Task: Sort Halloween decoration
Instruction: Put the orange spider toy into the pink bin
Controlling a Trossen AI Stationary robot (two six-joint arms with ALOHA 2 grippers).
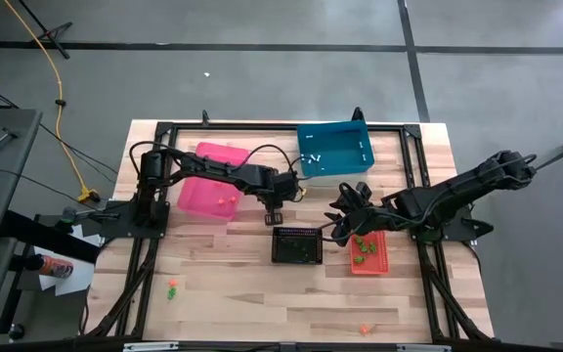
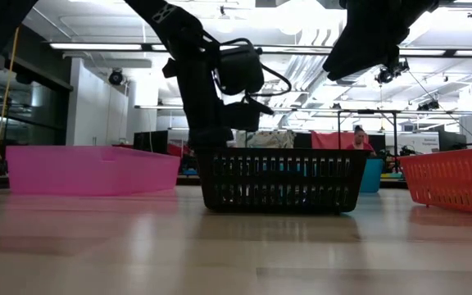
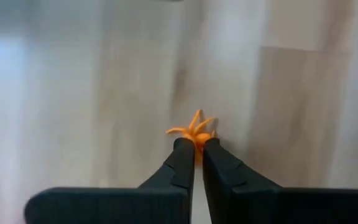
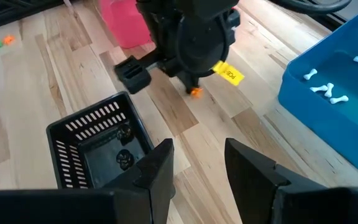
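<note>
My left gripper (image 3: 192, 149) hovers over bare wood between the pink bin (image 1: 208, 191) and the black basket (image 1: 296, 244), shut on a tiny orange spider-like trinket (image 3: 195, 128). From the right wrist view this gripper (image 4: 193, 84) points down with the orange trinket (image 4: 195, 91) at its tips. My right gripper (image 4: 197, 165) is open and empty, above the gap between the black basket and the red basket (image 1: 368, 252). Green trinkets (image 1: 363, 246) lie in the red basket and white bones (image 4: 325, 89) in the blue bin (image 1: 335, 149). Loose trinkets (image 1: 172, 288) lie on the table. My left gripper pinches the orange trinket's body (image 3: 199, 138) between its two fingertips, coming from above and pointing down. The trinket's thin legs (image 3: 182, 130) stick out beyond the tips. I cannot tell whether it is clear of the table.
Dark trinkets (image 4: 124, 158) sit in the black basket (image 4: 98, 143). A yellow label (image 4: 227, 74) is stuck on my left arm by the gripper. Another orange trinket (image 1: 365, 330) lies near the table's near edge. The table's near half is mostly bare wood.
</note>
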